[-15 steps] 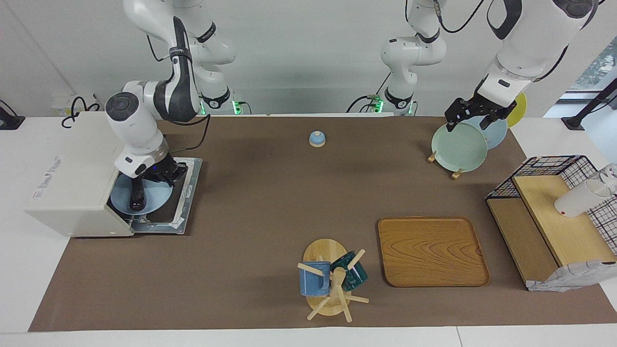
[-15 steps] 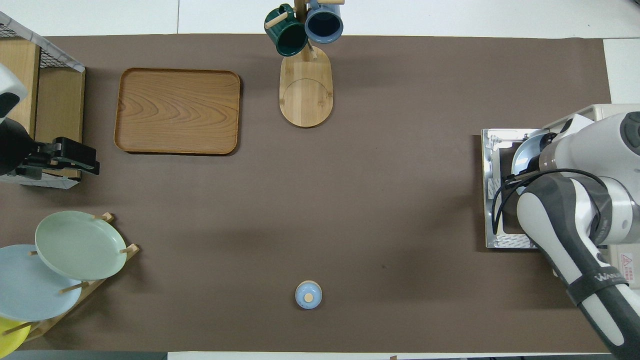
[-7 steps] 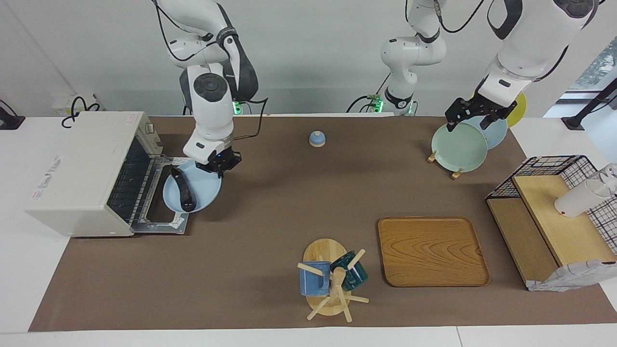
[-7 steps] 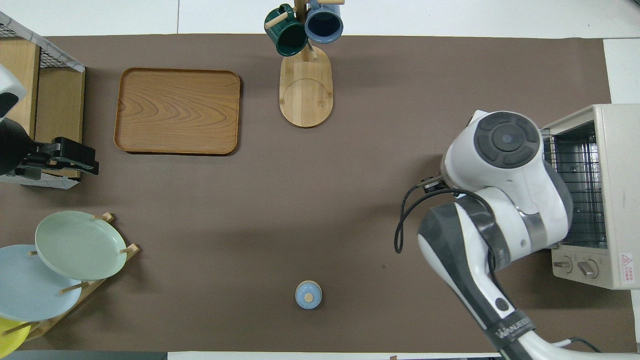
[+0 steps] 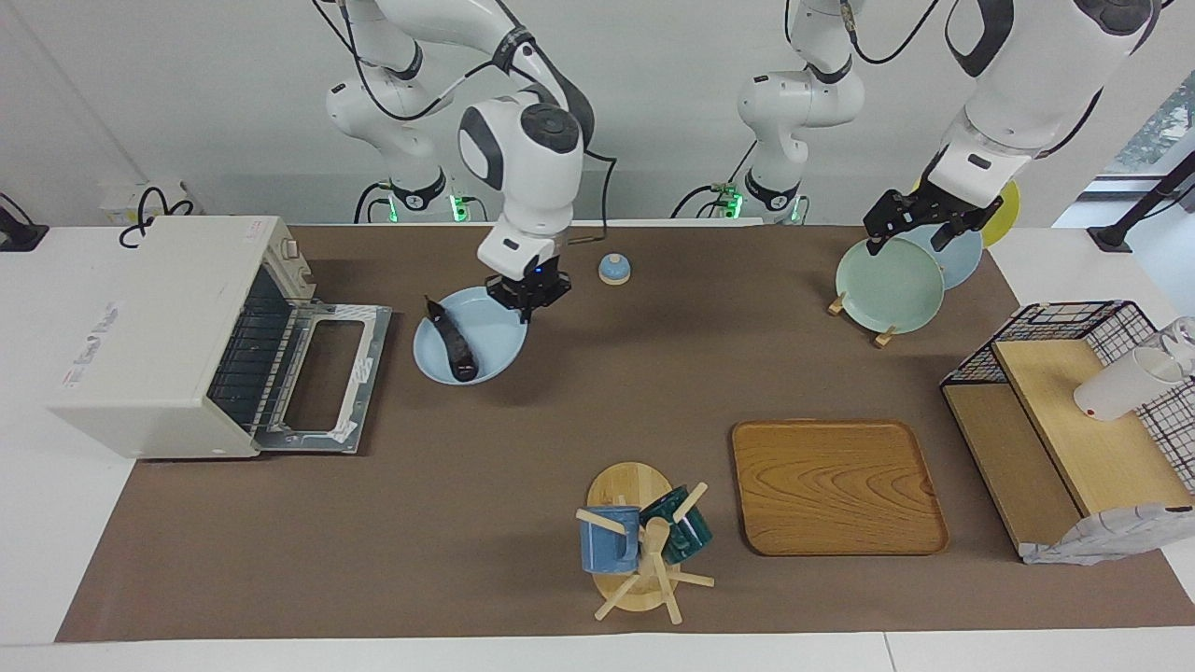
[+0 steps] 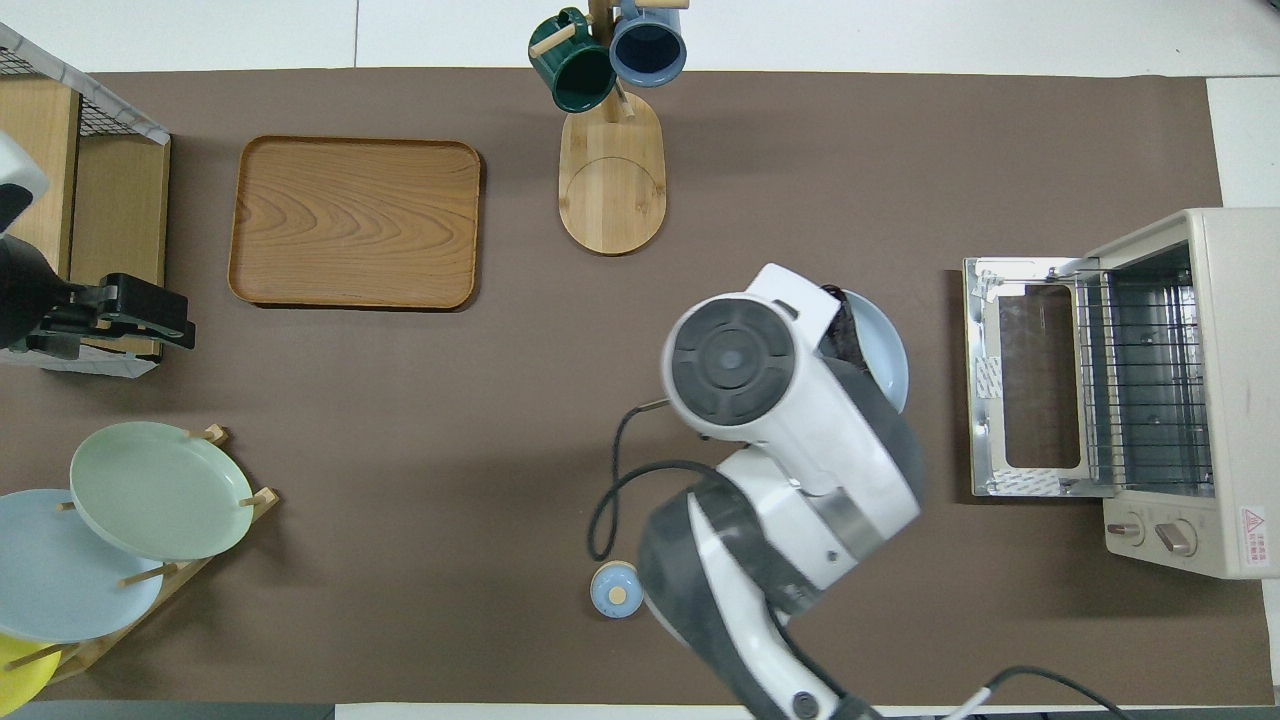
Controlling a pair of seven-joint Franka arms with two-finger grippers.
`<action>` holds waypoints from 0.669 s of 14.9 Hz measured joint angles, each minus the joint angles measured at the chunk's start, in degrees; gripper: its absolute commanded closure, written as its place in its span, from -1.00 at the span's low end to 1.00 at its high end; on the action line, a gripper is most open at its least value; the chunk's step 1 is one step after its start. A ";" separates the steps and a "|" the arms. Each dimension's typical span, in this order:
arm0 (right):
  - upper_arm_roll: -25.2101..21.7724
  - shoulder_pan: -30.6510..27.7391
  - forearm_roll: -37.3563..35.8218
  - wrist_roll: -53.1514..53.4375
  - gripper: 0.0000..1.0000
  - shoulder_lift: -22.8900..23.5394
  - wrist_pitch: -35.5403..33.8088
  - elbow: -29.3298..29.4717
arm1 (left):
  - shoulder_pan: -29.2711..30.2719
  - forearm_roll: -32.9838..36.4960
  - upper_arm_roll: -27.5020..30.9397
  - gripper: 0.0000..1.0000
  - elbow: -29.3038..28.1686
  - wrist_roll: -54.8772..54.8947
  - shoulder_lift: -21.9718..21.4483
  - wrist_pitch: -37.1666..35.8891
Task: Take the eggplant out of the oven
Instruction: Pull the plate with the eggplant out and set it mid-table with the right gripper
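Carrying, with right gripper [image 5: 528, 301] pinching the light-blue plate [image 5: 495, 350] rim, the glossy, roll-prone eggplant [image 5: 455, 342] lying loose on it, clear of the oven [image 5: 159, 336], left gripper [image 5: 920, 221] waiting open.

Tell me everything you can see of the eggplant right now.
The eggplant is slim, long, glossy and dark purple-black, with a thin stem tip pointing toward the robots. It lies flat, slightly slantwise, on a round pale blue plate, out of the oven, whose door hangs open with only the wire rack inside. The right hand is shut on the plate's rim and touches only the plate, not the eggplant. The overhead view hides most of it under the arm.
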 measured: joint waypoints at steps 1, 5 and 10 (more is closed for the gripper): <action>0.02 2.56 -0.01 3.29 1.00 3.58 -2.44 5.12 | 0.08 0.03 0.00 -1.00 0.00 0.00 0.00 0.05; -0.01 9.78 -0.06 13.27 1.00 17.16 -2.99 18.64 | 0.86 0.06 0.01 -1.00 0.00 0.00 0.00 0.44; 2.07 11.62 -0.02 17.73 1.00 22.76 5.11 20.47 | 1.65 0.06 0.03 -1.00 0.00 0.00 0.00 2.03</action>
